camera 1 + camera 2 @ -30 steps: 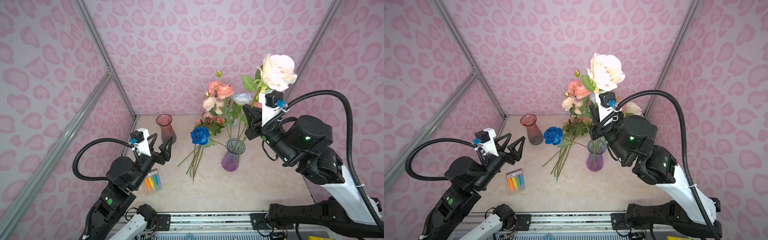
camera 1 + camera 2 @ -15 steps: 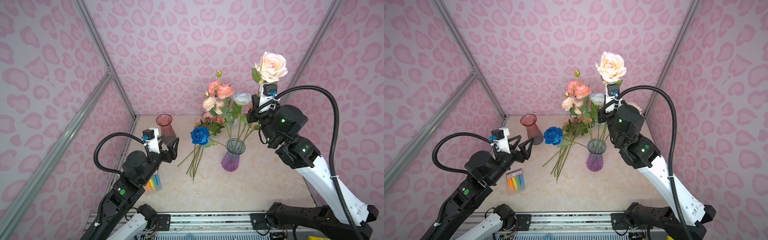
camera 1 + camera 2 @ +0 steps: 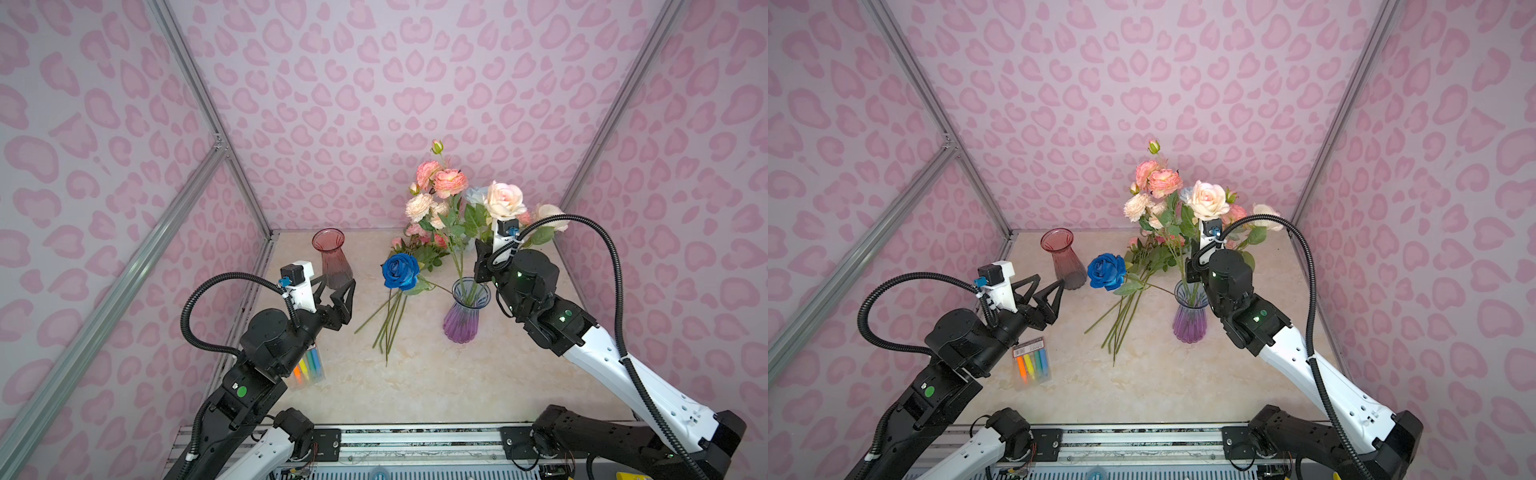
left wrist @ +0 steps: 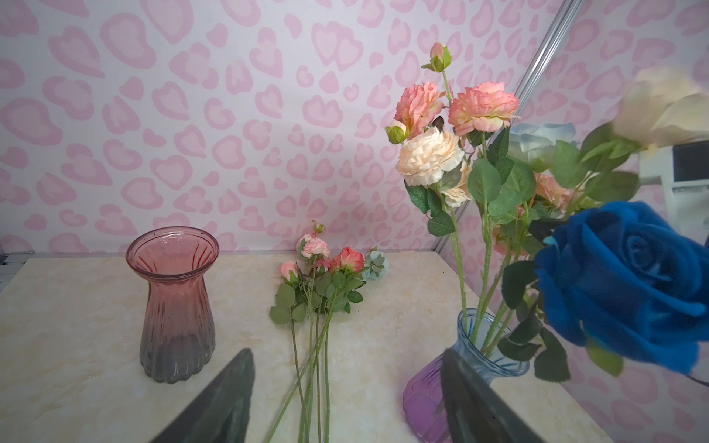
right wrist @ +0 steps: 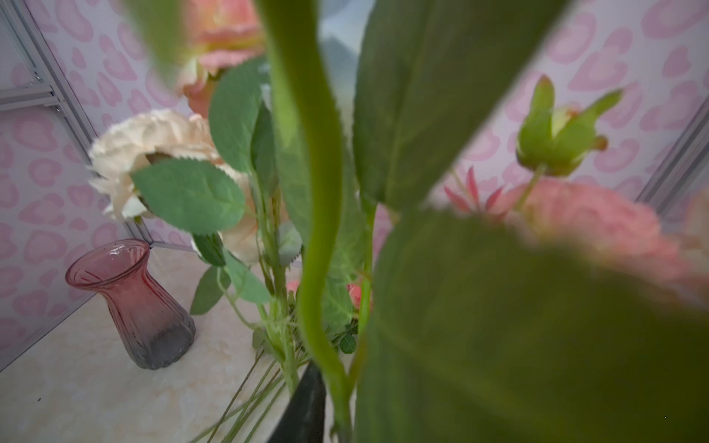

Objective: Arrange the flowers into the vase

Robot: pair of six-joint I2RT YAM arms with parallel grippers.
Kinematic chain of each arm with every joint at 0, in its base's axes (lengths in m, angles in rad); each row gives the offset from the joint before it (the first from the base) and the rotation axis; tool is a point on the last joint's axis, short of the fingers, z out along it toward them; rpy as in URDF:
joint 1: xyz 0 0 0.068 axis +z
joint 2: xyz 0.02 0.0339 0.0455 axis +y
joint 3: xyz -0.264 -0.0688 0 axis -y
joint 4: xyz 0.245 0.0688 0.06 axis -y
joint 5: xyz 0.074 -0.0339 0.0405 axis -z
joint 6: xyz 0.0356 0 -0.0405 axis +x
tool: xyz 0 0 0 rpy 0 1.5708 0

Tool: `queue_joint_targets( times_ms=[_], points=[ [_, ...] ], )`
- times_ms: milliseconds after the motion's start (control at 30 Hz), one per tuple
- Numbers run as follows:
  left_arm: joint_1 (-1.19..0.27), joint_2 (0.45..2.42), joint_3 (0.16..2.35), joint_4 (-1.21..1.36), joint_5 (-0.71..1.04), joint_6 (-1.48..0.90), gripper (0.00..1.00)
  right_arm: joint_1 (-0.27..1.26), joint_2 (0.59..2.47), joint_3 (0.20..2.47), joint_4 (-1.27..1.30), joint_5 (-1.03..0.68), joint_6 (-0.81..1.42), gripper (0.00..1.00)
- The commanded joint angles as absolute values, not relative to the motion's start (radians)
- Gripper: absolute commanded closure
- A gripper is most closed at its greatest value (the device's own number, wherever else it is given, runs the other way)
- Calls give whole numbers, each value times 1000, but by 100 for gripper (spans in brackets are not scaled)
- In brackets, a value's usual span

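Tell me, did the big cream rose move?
Yes. The cream rose came down and leftward in a top view, closer to the purple vase.

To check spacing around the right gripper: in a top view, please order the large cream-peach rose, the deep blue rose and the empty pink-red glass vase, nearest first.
From the right gripper:
1. Large cream-peach rose, just above it.
2. Deep blue rose, toward the middle.
3. Empty pink-red glass vase, far across on the left.
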State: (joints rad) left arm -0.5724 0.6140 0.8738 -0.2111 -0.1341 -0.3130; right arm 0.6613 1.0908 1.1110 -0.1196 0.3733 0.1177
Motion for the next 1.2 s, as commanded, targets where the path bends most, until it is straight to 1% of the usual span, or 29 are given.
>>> queue_joint_targets(
  times_ms=[0, 133, 200, 367, 500, 633, 733, 800, 933, 1000, 1100, 1167],
  points=[
    [-572, 621, 871, -183, -125, -324, 23, 664, 1087, 1100, -141, 388, 221, 58],
    [-572, 637, 868, -171, -110, -340, 23, 664, 1106, 1163, -244, 413, 215, 44],
    [-572, 645, 862, -167, -108, -351, 23, 664, 1094, 1161, -274, 419, 230, 41],
    [-572, 664, 841, -153, -125, -381, 23, 669, 989, 1115, -312, 413, 247, 40],
    [-572, 691, 835, -149, -128, -396, 23, 702, 909, 1131, -348, 393, 266, 40],
    [-572, 701, 830, -143, -128, -403, 24, 772, 827, 1101, -434, 468, 318, 40],
    [-572, 694, 821, -148, -150, -411, 24, 788, 747, 996, -505, 501, 435, 41],
    [-572, 684, 806, -149, -162, -423, 24, 792, 672, 879, -520, 511, 511, 42],
    [-572, 660, 774, -160, -200, -453, 24, 794, 546, 689, -527, 471, 655, 47],
    [-572, 654, 756, -168, -232, -483, 25, 794, 528, 585, -453, 392, 725, 48],
    [-572, 665, 732, -185, -267, -531, 25, 805, 576, 409, -239, 251, 883, 50],
    [-572, 676, 725, -192, -262, -545, 25, 820, 609, 302, -63, 226, 978, 54]
  ],
)
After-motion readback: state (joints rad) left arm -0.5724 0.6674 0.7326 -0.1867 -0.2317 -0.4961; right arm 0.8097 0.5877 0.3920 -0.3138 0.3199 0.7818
